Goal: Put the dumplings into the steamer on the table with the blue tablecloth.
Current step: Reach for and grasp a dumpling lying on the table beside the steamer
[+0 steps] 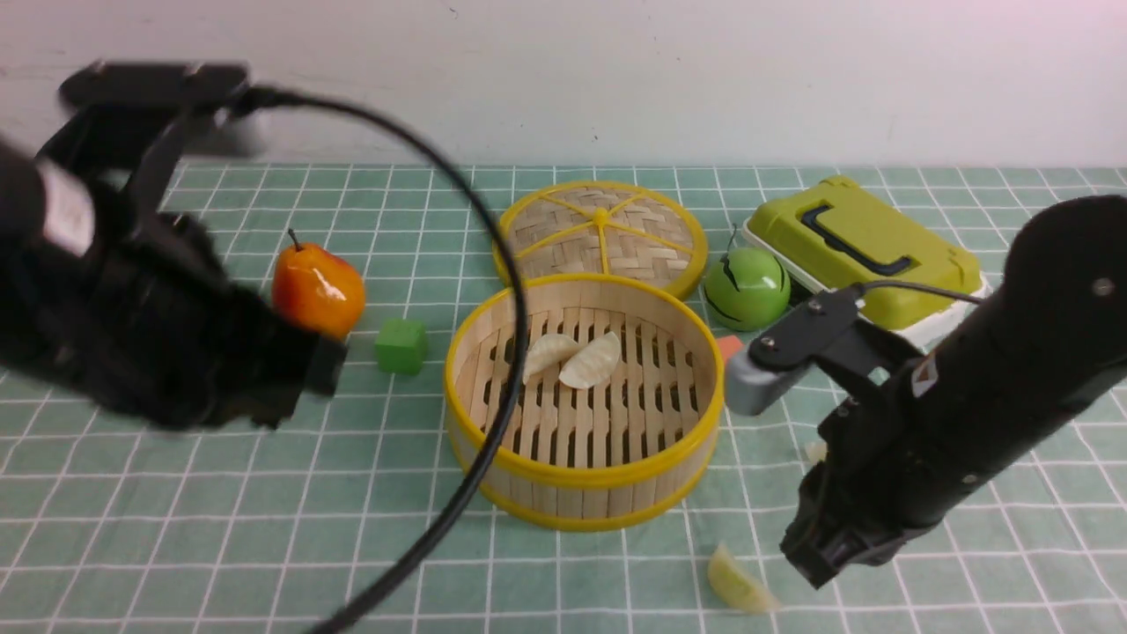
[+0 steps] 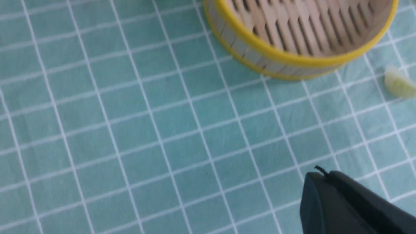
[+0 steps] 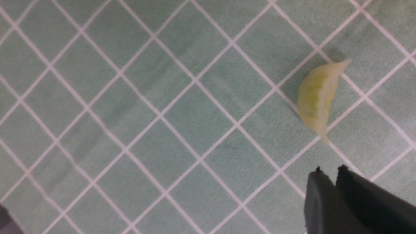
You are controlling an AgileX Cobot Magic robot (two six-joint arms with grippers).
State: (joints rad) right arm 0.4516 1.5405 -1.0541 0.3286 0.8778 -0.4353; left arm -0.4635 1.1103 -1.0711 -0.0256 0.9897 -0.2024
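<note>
The steamer (image 1: 493, 445) stands mid-table on the blue tablecloth (image 1: 176, 528), with two cream dumplings (image 1: 550, 352) (image 1: 594, 361) on its slats. A pale yellow-green dumpling (image 1: 740, 586) (image 3: 317, 97) lies on the cloth in front of the steamer's right side. My right gripper (image 1: 814, 572) (image 3: 329, 169) hangs close beside it, open only by a narrow slit and holding nothing. Another pale dumpling (image 1: 814, 451) peeks out behind the right arm. My left gripper (image 1: 327, 365) (image 2: 320, 172) is shut and empty, blurred, left of the steamer (image 2: 292, 60); the left wrist view also catches the yellow-green dumpling (image 2: 398, 85).
The woven lid (image 1: 601, 233) lies behind the steamer. A green striped ball (image 1: 747, 286) and a lime-green box (image 1: 867, 238) sit at the back right, with an orange cube (image 1: 729, 346) by the steamer. A red-orange fruit (image 1: 317, 291) and a green cube (image 1: 401, 345) sit on the left. A black cable (image 1: 502, 352) arcs across the steamer.
</note>
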